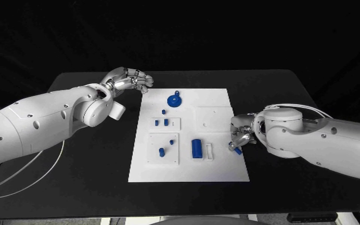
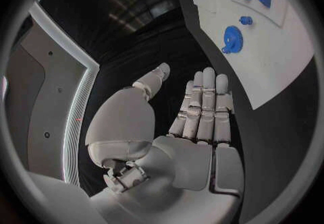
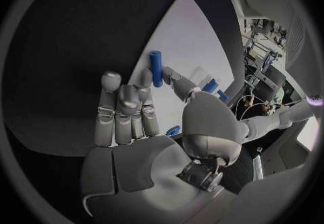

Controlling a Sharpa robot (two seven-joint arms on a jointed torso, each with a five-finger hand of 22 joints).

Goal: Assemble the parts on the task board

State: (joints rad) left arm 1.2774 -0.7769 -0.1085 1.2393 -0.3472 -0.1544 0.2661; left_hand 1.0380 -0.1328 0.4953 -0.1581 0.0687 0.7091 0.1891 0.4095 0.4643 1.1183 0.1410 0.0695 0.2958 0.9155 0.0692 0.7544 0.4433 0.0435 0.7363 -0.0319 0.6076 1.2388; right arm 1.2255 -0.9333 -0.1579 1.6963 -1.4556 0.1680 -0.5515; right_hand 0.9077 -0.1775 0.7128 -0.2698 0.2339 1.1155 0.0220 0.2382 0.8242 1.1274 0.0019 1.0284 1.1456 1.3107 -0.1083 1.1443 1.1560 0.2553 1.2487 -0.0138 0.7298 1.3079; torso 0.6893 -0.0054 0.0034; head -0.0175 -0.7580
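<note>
- White board (image 1: 217, 170) is seen lying flat on the black desk (image 1: 278, 87), between the two hands.
- The left hand (image 1: 129, 80) is held above the desk just off the board's far left corner; its fingers are curled loosely in the head view, while its wrist view shows them straight and side by side, with nothing held.
- A blue gear (image 1: 174, 100) with a small handle lies on the board, the part nearest the left hand, just to that hand's inner side; it is seen also in the left wrist view (image 2: 232, 39).
- Two small blue blocks (image 1: 161, 123) stand in a raised white plate on the board, further from the left hand than the gear.
- The right hand (image 1: 241, 134) is placed at the board's right edge, its fingers partly bent over the rim.
- A small blue piece (image 1: 238, 151) is seen at the right hand's fingertips, apparently pinched between thumb and a finger; the grip cannot be told for certain.
- A blue cylinder (image 1: 196, 148) lies on the board just inward of the right hand, apart from its fingers; the right wrist view shows it (image 3: 156, 68) to the right of the thumb.
- Two more small blue pieces (image 1: 166, 148) sit in a white plate beyond the cylinder, well apart from the right hand.
</note>
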